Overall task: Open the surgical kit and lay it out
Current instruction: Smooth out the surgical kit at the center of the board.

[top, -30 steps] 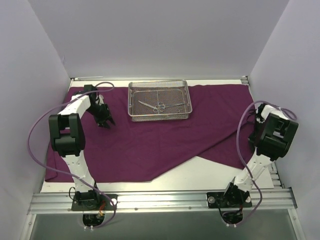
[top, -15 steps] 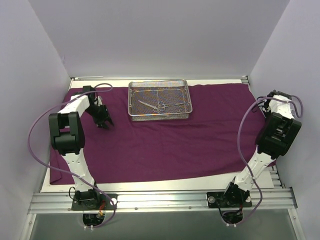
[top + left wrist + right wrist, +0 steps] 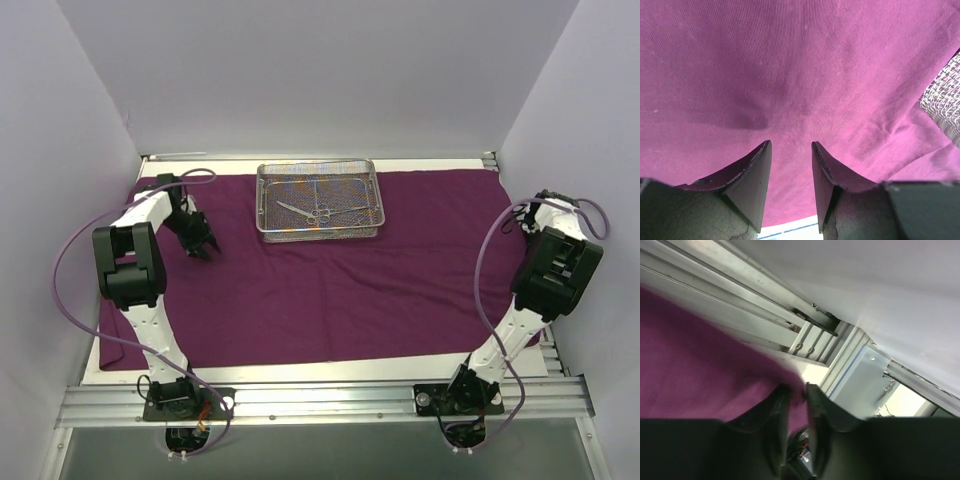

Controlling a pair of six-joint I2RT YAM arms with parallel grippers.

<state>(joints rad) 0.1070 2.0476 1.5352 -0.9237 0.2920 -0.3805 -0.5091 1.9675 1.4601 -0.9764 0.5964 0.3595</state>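
Purple wrap opened flat, instruments not yet laid out.

From above, the dark purple cloth wrap (image 3: 330, 290) lay spread across the table, and the silver wire-mesh tray (image 3: 318, 200) sat on its far middle part, holding a few thin ring-handled instruments (image 3: 318, 210); none lay on the cloth itself. The left gripper (image 3: 205, 248) hung low over the cloth left of the tray, and the right arm (image 3: 555, 265) reached to the cloth's right edge. In the left wrist view, that gripper's fingers (image 3: 757, 175) stood spread with only bare cloth beneath and nothing between them, the tray's mesh corner showing at the right. In the right wrist view, the right gripper (image 3: 796, 392) was pressed together on the cloth's edge beside the aluminium rail (image 3: 740, 305), probably to draw the wrap taut and flat.
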